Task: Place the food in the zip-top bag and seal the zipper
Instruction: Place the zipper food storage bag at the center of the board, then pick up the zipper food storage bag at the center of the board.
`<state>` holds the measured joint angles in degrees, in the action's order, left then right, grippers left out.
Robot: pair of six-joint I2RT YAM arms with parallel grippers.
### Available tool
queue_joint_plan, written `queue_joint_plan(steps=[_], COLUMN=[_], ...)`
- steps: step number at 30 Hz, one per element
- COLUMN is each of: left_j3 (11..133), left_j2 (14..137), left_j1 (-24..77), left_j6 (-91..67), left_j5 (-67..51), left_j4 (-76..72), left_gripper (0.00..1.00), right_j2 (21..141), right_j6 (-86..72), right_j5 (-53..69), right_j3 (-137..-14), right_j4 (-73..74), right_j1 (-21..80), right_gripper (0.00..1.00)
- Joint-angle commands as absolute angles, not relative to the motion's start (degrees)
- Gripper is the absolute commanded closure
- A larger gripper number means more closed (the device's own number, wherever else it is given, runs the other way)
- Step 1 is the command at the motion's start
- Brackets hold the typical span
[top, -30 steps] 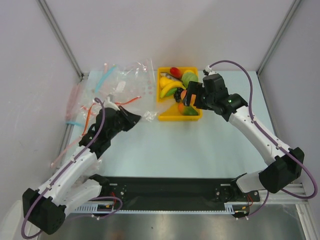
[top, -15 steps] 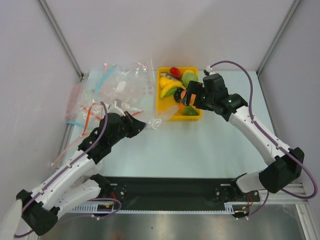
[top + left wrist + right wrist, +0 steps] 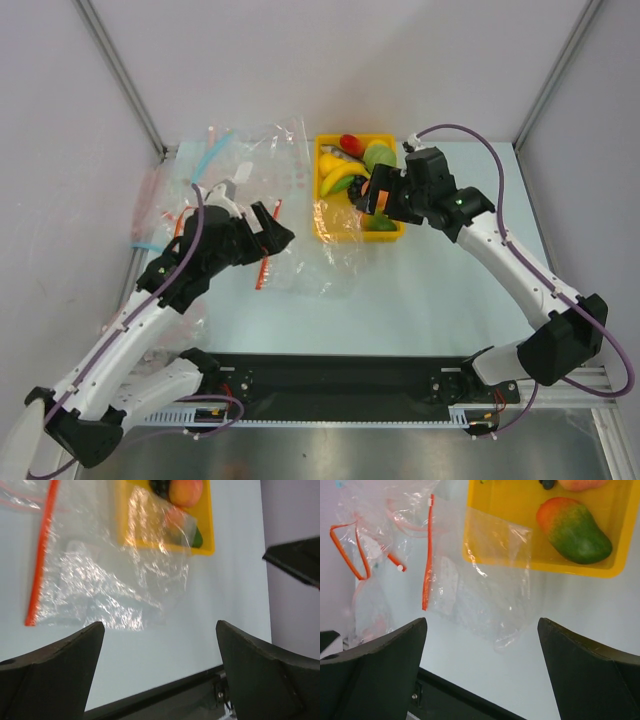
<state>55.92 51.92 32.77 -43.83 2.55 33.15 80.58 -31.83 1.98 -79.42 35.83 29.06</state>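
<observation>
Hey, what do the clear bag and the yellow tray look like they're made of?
The zip-top bag looks like thin, soft clear plastic film: see-through, crinkled, catching glare. The yellow tray seems to be rigid, smooth plastic, probably moulded: even colour, raised rim.

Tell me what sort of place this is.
Probably a robot lab cell: left arm and right arm bolted to a table, plain walls, toy fruit in a yellow tray beside clear bags.

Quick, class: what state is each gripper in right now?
Left gripper: open, holding nothing.
Right gripper: open, holding nothing.
</observation>
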Motion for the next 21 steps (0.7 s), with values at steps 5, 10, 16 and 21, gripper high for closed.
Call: queue_joint_plan(steps=[5, 10, 16, 21], left_j3=[56.3, 52.7, 51.1, 51.4], left_j2=[54.5, 58.2, 66.2, 74.9], left_j1=[15.7, 11.8, 10.6, 9.7], left_j6=[-39.3, -39.2, -36.1, -33.1], left_j5=[-9.5, -13.4, -14.9, -18.1], left_j4=[41.6, 35.7, 30.4, 29.3], left_gripper=[0.00, 0.02, 0.10, 0.23], right_j2=[85.2, 88.6, 93.2, 95.2], right_j6=[-30.5, -31.4, -31.3, -29.8], right_j5=[11.3, 11.4, 12.8, 14.3], right_j3=[-81.2, -83.0, -86.0, -87.4], right_j4=[35.9, 36.5, 38.0, 39.9], right_j1=[32.8, 35.2, 37.0, 37.5], right_gripper=[0.01, 0.02, 0.05, 0.08])
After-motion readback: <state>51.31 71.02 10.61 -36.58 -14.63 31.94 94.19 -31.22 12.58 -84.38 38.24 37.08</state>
